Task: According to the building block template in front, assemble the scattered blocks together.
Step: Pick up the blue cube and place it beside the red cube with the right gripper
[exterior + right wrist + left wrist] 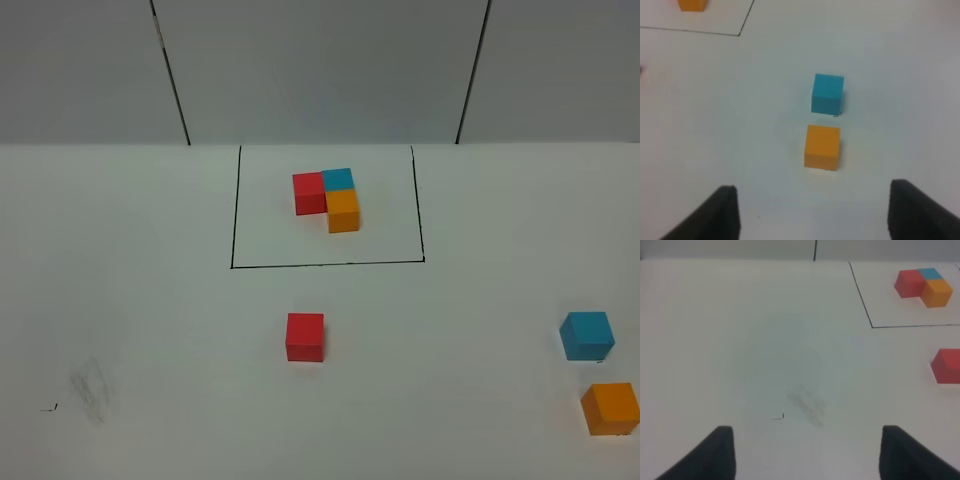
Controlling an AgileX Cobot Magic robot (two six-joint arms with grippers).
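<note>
Both the left gripper point(807, 430) and right gripper point(812, 185) stand open, holding nothing. The building block template point(326, 200) sits upper centre in the high view. The red block point(305, 336) lies below it, with the blue block point(587, 335) and orange block point(611, 408) lower right, close enough that grabbing one could knock the other.

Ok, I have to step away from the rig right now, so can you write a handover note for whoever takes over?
Left gripper: open, holding nothing.
Right gripper: open, holding nothing, close to the blue cube and orange cube.
Template: red, blue and orange L inside its black frame.
Red cube: alone in front of the frame.
Blue and orange cubes: far right, near each other but apart.
Done: nothing joined yet.
Left: gather all three cubes into the template's L.
</note>
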